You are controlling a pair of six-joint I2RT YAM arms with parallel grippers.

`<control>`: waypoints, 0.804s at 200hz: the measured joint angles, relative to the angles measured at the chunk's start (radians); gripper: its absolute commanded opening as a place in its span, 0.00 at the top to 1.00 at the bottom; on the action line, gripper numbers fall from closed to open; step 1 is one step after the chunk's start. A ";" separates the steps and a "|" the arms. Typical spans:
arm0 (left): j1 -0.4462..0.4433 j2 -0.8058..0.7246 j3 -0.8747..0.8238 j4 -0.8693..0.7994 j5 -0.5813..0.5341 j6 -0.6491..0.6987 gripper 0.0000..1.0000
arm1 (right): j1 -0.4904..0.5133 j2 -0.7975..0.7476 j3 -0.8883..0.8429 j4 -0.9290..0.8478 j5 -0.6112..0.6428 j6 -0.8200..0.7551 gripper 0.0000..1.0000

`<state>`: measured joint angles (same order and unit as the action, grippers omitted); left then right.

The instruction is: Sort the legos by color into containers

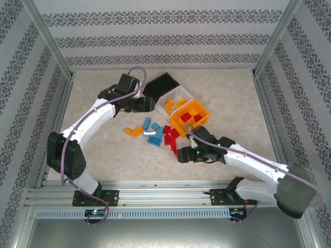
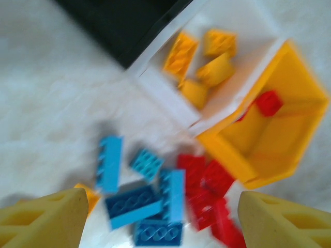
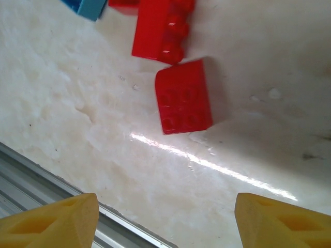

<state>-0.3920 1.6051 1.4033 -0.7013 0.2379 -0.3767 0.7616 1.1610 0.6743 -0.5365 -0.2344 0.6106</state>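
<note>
Left of the orange slant-fronted plastic bin point(image 1: 206, 114), the left gripper point(image 1: 140, 105) hangs spread and empty, seemingly between picks. Small studded plastic legos point(image 1: 155, 135), blue, red and orange-yellow, lie unsorted just before the bin. Nearer than the bin, the right gripper point(image 3: 165, 206) gapes empty over a red brick point(image 3: 183, 95), likely its next pick. No writing is legible.

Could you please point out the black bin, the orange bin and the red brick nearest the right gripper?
black bin point(image 1: 164, 85): top external view, bare inner floor.
orange bin point(image 2: 282, 132): left wrist view, bare inner wall.
red brick point(image 3: 183, 97): right wrist view, middle of its studded face.
</note>
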 measured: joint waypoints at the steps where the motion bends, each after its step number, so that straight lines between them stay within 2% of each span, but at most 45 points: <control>1: 0.000 -0.001 -0.003 -0.002 -0.002 0.001 0.21 | 0.004 0.007 0.005 -0.003 0.003 -0.002 0.30; 53: 0.005 -0.062 -0.211 -0.143 -0.145 0.042 0.17 | 0.085 0.213 0.146 -0.037 0.065 -0.072 0.30; 161: 0.035 -0.126 -0.315 -0.150 -0.164 0.042 0.15 | 0.105 0.430 0.266 -0.083 0.164 -0.140 0.33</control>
<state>-0.3565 1.4788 1.0882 -0.8513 0.0738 -0.3347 0.8669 1.5909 0.9398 -0.6197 -0.0708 0.4702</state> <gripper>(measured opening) 0.845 0.674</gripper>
